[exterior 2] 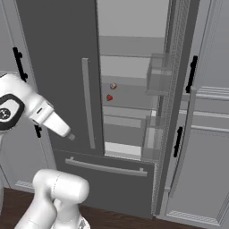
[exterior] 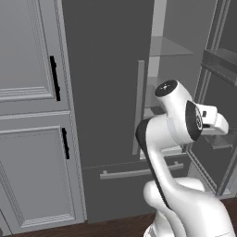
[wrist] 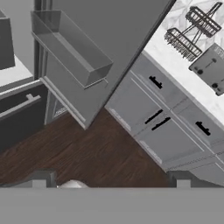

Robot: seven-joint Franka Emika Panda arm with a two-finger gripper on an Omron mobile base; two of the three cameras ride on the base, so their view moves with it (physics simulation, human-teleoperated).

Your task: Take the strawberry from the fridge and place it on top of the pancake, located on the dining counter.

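The strawberry [exterior 2: 109,97] sits on a shelf inside the open fridge [exterior 2: 132,89], well apart from the jaws, which stand wide, empty, pointing down at the floor [wrist: 87,153].

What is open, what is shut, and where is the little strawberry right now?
fridge: right door swung open, left door shut, bottom drawer shut.
strawberry: resting on a shelf inside the fridge, untouched.
gripper: open, empty, pointing down at the wood floor.
light grey cabinets: doors shut.
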